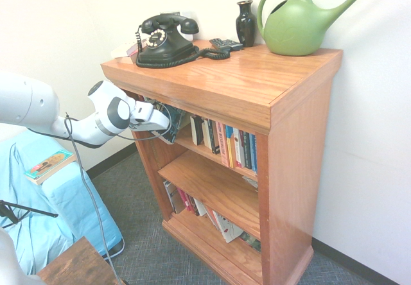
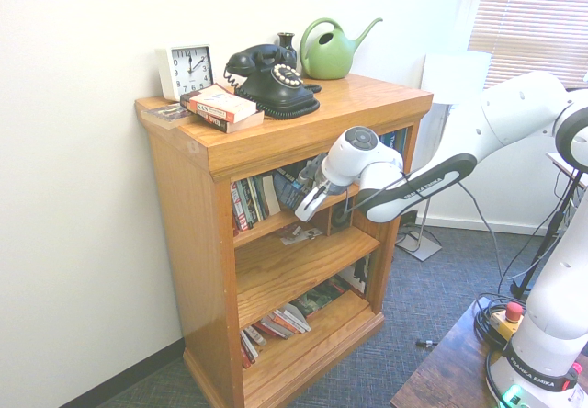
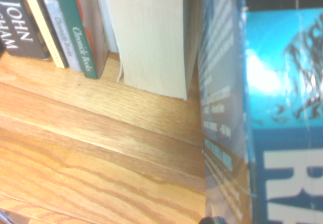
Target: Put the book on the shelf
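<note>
Book: thick paperback (image 1: 172, 126) with blue-teal cover, held upright at the open front of the top tier, at that tier's left end as the first exterior view shows it; in the wrist view (image 3: 262, 108) its cover fills one side of the picture, big white letters partly showing.
Shelf: reddish-orange bookcase (image 1: 302, 144) with three tiers, thick overhanging top board, solid side panels.
Open room: bare board (image 3: 101, 148) on the top tier in front of the standing books; a narrow gap lies between the held book and a cream-edged book (image 3: 151, 37) standing beside it.
Edges: the book stands just under the overhang of the top board, close to the left side panel.
Jaws: gripper (image 2: 310, 197) pinching the book, fingers pressed tight on it.
Row on top tier: standing books (image 1: 228, 145) fill the right part.
Counts on top board: one black dial telephone (image 1: 166, 40), one dark vase (image 1: 245, 23), one green watering can (image 1: 302, 22), one white clock (image 2: 186, 70), and a few books (image 2: 219, 107) lying flat.
</note>
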